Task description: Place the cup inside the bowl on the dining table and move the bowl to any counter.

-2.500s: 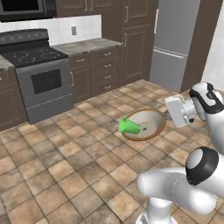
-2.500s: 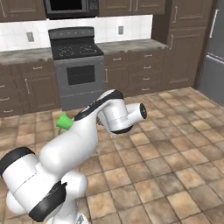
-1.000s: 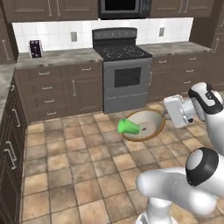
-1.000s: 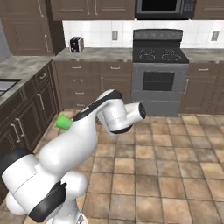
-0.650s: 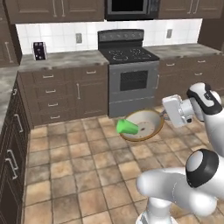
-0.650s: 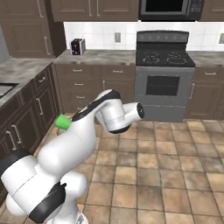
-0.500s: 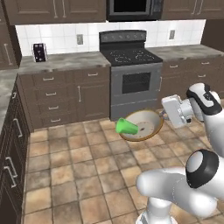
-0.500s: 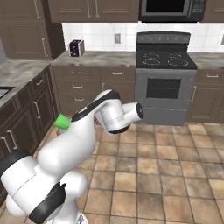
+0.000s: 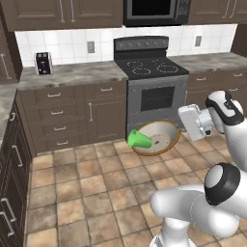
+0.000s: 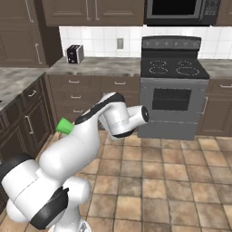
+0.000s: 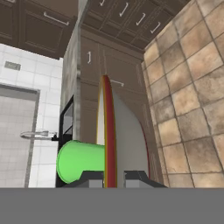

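My gripper point(image 9: 178, 131) is shut on the rim of the tan-brown bowl point(image 9: 157, 137), holding it tilted on edge in the air above the tile floor. The bright green cup point(image 9: 139, 140) lies on its side against the bowl's cream inside, its mouth pointing left. In the hand view the bowl point(image 11: 107, 131) is seen edge-on between my fingertips point(image 11: 89, 177), with the cup point(image 11: 81, 161) to its left. In the right base view the cup point(image 10: 65, 126) peeks out beside my arm. The marble counter point(image 9: 72, 75) runs ahead, left of the stove. The dining table is out of view.
A black stove point(image 9: 149, 67) with an oven stands straight ahead, a microwave point(image 9: 155, 10) above it. A toaster point(image 9: 43, 62) sits on the counter at left. Dark drawers point(image 9: 58, 116) front the counter. Another counter run point(image 9: 6, 96) lines the left wall.
The whole kitchen has shifted in both base views: the base has driven and turned, and the stove and counter stand closer. The bowl and cup stay as they were in my gripper.
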### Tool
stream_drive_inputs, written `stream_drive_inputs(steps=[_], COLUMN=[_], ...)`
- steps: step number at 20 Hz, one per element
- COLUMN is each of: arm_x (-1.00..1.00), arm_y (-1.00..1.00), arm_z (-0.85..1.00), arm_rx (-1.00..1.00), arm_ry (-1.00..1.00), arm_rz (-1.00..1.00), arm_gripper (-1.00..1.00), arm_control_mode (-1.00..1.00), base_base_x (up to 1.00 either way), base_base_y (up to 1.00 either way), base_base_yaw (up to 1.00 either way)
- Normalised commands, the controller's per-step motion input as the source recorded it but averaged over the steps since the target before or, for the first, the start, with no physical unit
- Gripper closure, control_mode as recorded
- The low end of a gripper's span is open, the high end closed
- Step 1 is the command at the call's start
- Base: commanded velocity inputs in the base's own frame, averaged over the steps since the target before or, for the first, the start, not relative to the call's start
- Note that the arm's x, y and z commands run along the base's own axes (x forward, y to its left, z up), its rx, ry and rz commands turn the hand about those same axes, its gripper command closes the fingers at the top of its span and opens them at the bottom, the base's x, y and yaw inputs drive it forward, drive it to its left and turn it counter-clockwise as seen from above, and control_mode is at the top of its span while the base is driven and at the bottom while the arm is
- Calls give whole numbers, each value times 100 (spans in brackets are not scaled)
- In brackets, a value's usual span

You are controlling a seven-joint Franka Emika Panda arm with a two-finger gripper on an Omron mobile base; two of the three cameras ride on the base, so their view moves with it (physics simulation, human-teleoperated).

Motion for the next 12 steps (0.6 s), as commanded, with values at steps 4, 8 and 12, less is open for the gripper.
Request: stream_drive_inputs(steps=[4,8,12], arm_x=[0,0,0], arm_y=[0,0,0], arm_z=[0,0,0], arm_rx=[0,0,0], arm_ry=[0,0,0], arm_rz=[0,0,0], arm_gripper=[100,100,100], arm_control_mode=[100,100,100], base_base_x=[66,74,75], base_base_y=[9,18,17], base_base_yaw=[0,0,0])
